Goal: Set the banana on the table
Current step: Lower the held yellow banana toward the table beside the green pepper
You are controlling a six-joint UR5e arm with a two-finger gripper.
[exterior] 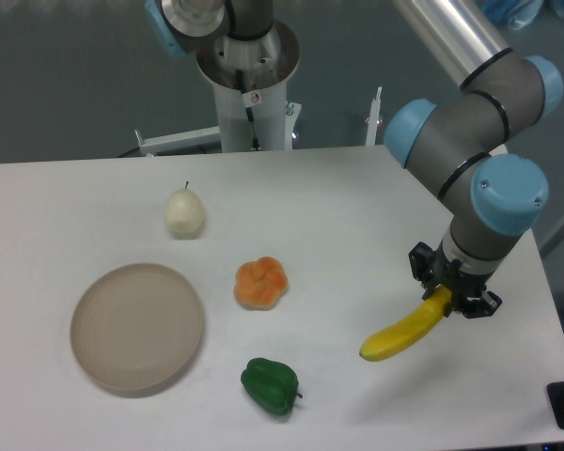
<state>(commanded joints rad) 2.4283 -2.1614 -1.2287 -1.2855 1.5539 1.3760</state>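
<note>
Item, banana (pixel 401 334): I am holding it by its upper end in my gripper (pixel 454 299), fingers closed on it, the free tip pointing down and to the left. It is hanging over the right part of the table (pixel 357 216); a shadow is showing below it, so I am judging it not yet set down.

Status: pickup done; lowering and release remaining.

Item, green pepper (pixel 271 384): lying near the front edge, well apart from the banana on its left.

Item, orange fruit (pixel 260 282): sitting mid-table, apart.

Item, pale pear-like fruit (pixel 184 212): standing farther back on the left.

Item, beige plate (pixel 137 326): resting front left, nothing on it.

Obstructions: I am seeing nothing lying under the banana; the right table edge is running close by.
</note>
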